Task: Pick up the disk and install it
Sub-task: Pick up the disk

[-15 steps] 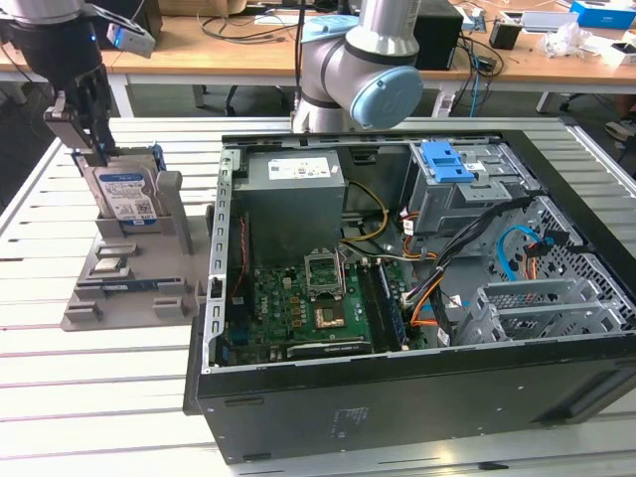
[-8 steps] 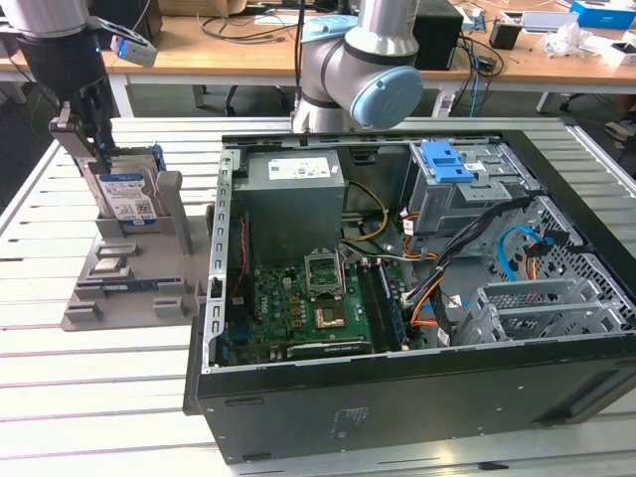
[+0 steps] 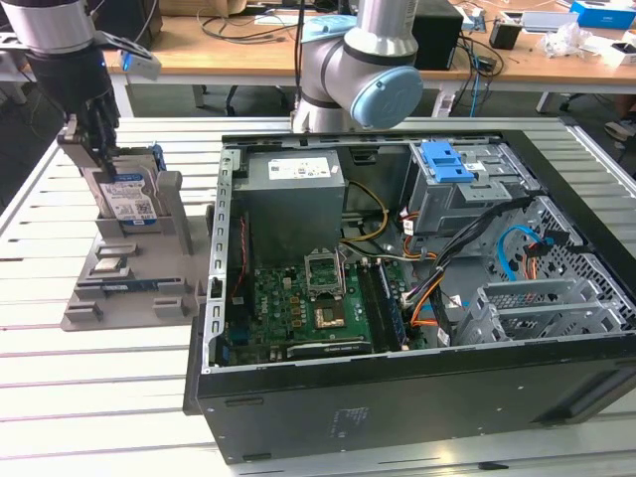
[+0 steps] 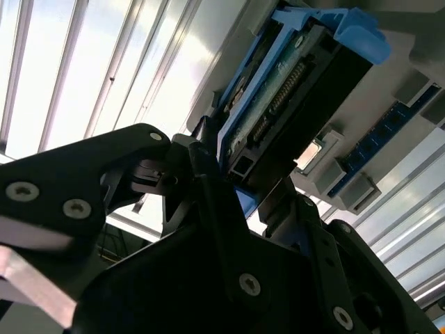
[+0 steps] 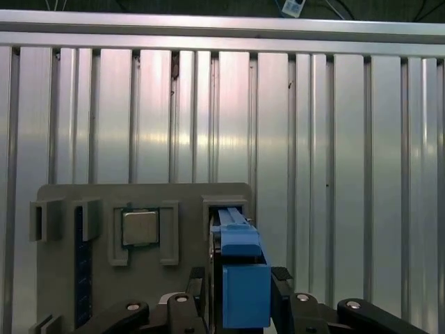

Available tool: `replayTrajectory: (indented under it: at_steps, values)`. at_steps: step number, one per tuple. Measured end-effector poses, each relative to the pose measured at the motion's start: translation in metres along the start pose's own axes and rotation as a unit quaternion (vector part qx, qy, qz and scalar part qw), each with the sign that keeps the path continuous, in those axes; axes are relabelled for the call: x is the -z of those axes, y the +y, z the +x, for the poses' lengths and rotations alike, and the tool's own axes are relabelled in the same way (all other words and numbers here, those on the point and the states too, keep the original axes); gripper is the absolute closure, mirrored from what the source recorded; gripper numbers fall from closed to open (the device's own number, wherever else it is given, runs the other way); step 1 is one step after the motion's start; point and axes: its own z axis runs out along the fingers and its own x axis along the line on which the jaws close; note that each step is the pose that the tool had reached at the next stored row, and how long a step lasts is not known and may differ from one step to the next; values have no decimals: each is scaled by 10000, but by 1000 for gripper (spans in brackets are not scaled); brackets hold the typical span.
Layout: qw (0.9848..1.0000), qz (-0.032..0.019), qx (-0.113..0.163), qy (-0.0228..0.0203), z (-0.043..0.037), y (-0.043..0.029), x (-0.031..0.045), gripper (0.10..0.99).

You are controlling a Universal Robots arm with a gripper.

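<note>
The disk (image 3: 132, 202), a silver drive with a blue-and-white label and blue rails, stands upright in a slot of a grey holder (image 3: 149, 298) at the exterior view's left. My gripper (image 3: 99, 159) comes down on its top edge from above. In the first wrist view the disk's blue rail (image 5: 240, 268) sits loosely between my two black fingers (image 5: 281, 278). The second wrist view shows the disk (image 4: 292, 83) edge-on, connector side visible, with the fingers open around both flanks. The disk's lower end still rests in the holder.
The holder also carries a processor chip (image 5: 140, 227) and a memory stick (image 5: 82, 264). An open computer case (image 3: 417, 417) lies to the exterior view's right, with a grey power-supply box (image 3: 293, 179), a motherboard and a blue latch (image 3: 447, 161) on its drive cage. The table is slatted aluminium.
</note>
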Motion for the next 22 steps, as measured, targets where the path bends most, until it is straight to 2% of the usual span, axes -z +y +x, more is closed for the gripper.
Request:
replayTrajectory:
  at_steps: [6, 13, 15, 16, 18, 22]
  values:
    - [10000, 1, 0, 0, 0, -35, -32, 604]
    - [10000, 0, 1, 0, 1, -36, -33, 604]
    - [10000, 0, 1, 2, 1, -37, -33, 620]
    - [10000, 0, 1, 0, 1, -36, -34, 686]
    - [10000, 1, 1, 0, 1, -37, -34, 722]
    - [10000, 0, 1, 0, 1, -37, -35, 722]
